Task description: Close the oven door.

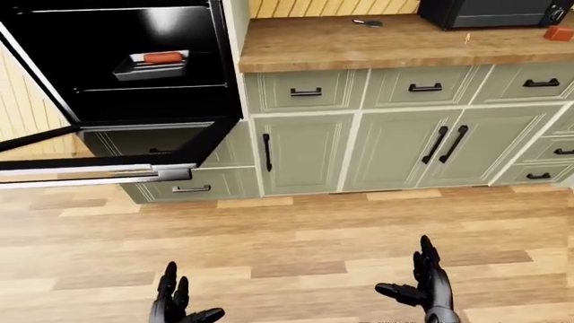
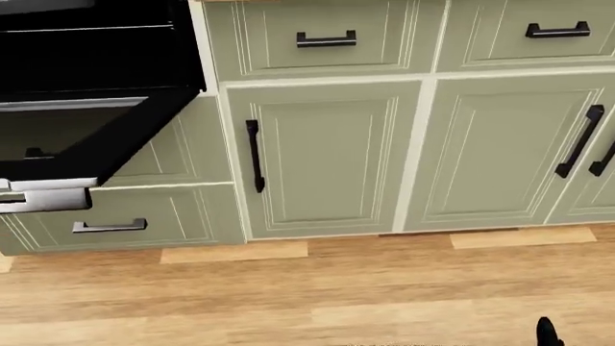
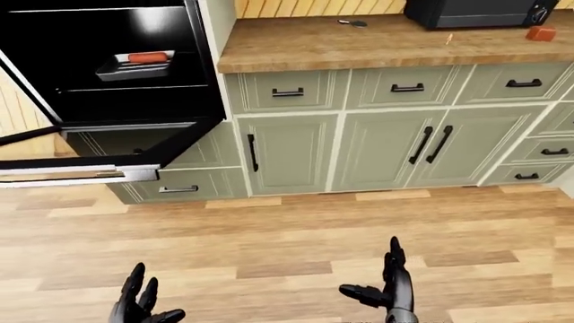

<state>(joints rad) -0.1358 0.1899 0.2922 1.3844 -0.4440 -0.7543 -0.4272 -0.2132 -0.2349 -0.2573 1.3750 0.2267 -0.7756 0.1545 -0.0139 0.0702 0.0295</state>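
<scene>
The black oven stands open at the upper left of the left-eye view. Its door hangs down flat toward me, with a silver handle along its near edge. A grey tray holding a red sausage sits on a rack inside. My left hand is open at the bottom, low over the floor, below and right of the door handle. My right hand is open at the bottom right. Both are empty and well short of the door.
Sage green cabinets with black handles run right of the oven under a wooden counter. A black microwave and a small red item sit on the counter. A drawer lies under the door. Wood floor spreads below.
</scene>
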